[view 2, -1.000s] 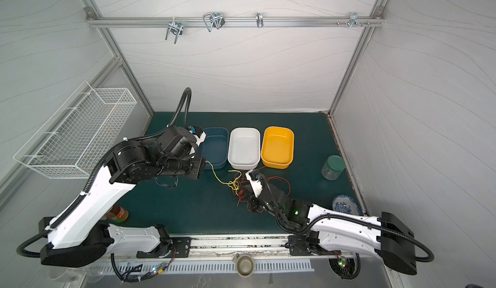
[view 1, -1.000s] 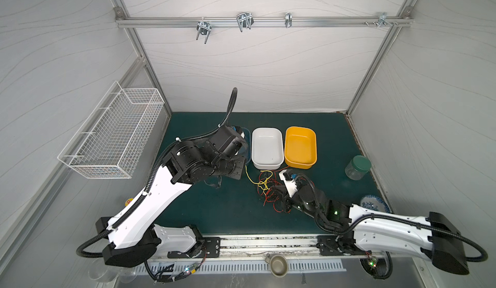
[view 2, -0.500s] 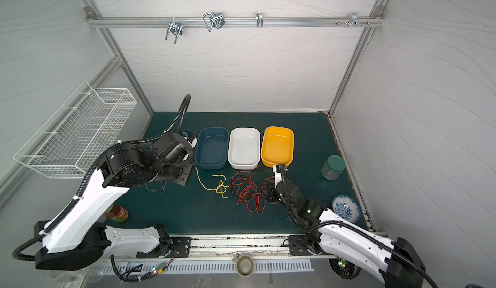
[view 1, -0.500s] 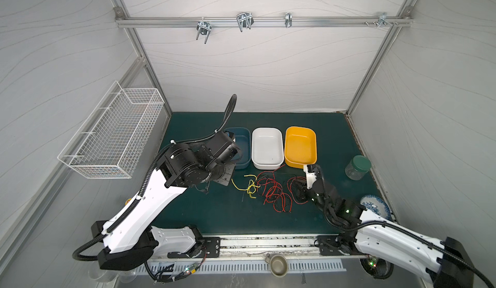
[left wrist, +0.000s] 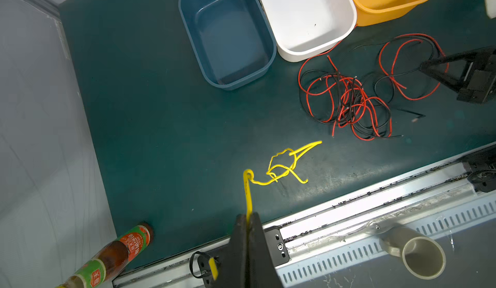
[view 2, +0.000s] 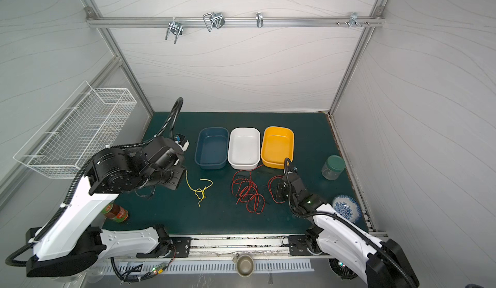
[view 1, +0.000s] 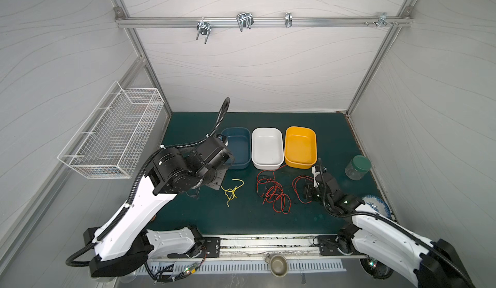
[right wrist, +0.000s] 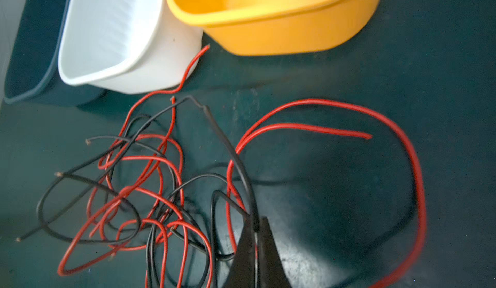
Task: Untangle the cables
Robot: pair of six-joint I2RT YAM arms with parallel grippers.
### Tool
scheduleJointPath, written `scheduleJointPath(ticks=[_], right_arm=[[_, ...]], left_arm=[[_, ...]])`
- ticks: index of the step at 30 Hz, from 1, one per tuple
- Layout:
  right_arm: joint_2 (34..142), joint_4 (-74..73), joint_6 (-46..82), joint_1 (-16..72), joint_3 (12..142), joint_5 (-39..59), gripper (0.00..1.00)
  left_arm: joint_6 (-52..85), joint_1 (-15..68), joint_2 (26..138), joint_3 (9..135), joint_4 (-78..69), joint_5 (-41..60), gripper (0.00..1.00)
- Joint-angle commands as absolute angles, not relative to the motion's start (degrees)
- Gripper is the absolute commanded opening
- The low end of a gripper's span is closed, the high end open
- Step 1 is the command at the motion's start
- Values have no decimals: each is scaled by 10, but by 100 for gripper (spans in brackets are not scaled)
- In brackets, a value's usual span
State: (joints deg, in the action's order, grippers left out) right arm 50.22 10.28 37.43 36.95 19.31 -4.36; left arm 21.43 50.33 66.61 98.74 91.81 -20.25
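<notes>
The cables lie on the green mat in two groups. A yellow cable (left wrist: 281,166) sits knotted on its own, in both top views (view 1: 232,191) (view 2: 200,190). My left gripper (left wrist: 249,215) is shut on one end of it, which rises off the mat to the jaws (view 2: 185,172). To the right lies a tangle of red and black cables (view 1: 272,192) (view 2: 247,192) (right wrist: 139,192). At its right side, low over the mat, my right gripper (right wrist: 256,219) (view 1: 304,194) is shut on a black cable, inside a wide red loop (right wrist: 402,144).
A blue bin (view 1: 236,149), a white bin (view 1: 267,149) and a yellow bin (view 1: 300,147) stand in a row behind the cables. A green-lidded jar (view 1: 358,167) and a patterned bowl (view 2: 346,207) are at the right, and a sauce bottle (view 2: 116,211) lies front left.
My left gripper has pulled the yellow cable leftward out of the tangle. My right gripper has drawn back to the right with its black cable, spreading the red and black strands.
</notes>
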Motion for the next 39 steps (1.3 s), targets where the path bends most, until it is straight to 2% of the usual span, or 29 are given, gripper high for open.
scheduleJointPath(ticks=[1, 5, 8, 14, 22, 39], right_arm=[[502, 81, 352, 403, 227, 1, 6], [464, 74, 339, 458, 243, -26, 40], [430, 62, 337, 474, 244, -19, 53], [384, -12, 307, 510, 221, 20, 59], [398, -85, 280, 565, 194, 3, 62], [414, -144, 253, 626, 176, -53, 64]], left_arm=[[222, 504, 675, 990, 885, -176, 0], [231, 504, 693, 989, 845, -136, 0], [238, 504, 702, 995, 816, -107, 0], [271, 504, 703, 999, 754, -42, 0], [305, 503, 697, 1004, 700, 24, 0], [332, 504, 694, 1020, 680, 66, 0]])
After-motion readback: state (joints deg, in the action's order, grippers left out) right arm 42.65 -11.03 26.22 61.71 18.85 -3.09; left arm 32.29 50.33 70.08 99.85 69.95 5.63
